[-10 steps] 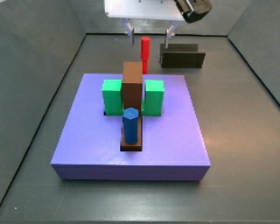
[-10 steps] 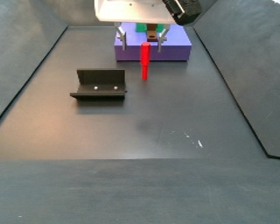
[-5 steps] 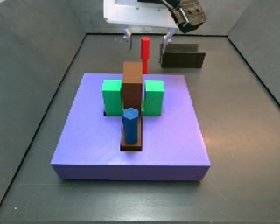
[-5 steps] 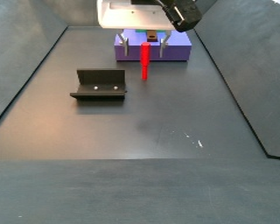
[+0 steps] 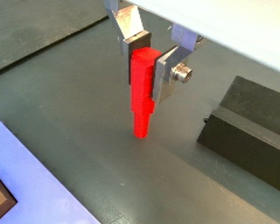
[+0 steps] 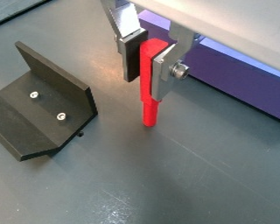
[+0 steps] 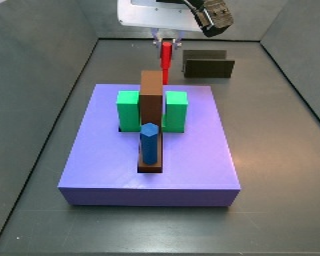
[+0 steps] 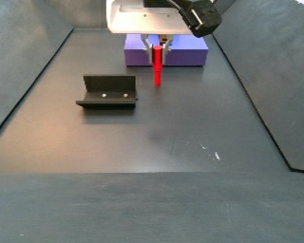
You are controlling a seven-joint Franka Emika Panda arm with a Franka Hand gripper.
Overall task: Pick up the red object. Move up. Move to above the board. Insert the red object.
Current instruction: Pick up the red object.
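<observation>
Since half a second ago the tool (image 7: 164,42) has come down a little further and closed on the red object (image 7: 166,50): in a side view less of the rod shows beneath the white wrist housing than before. Nothing else on the bench (image 8: 180,142) has shifted.

Both wrist views show the tool clamped on the red object (image 5: 143,92): the silver fingers (image 5: 166,72) with their dark pads press its upper part from two sides, and the rod stands upright, its slimmer lower tip (image 6: 150,114) on the dark floor. In a side view the rod (image 8: 158,66) stands upright between the tool's fingers, toward the end of the bench where the purple slab lies.

In a side view the purple slab (image 7: 109,160) fills the middle of the bench. The board (image 7: 152,100) lies along the slab's length, with two green blocks (image 7: 128,110) flanking it and a blue peg (image 7: 148,143) standing upright in its near end. The red object stands beyond the board's far end, toward the far edge of the bench, not over the board's holes.

The fixture (image 8: 106,92) stands on the floor apart from the slab; in a side view it lies near the far right corner (image 7: 207,66), just beside the tool. In a wrist view its two screw heads show on the base plate (image 6: 38,101), with the upright wall behind them, and the rod stands near it without touching.
</observation>
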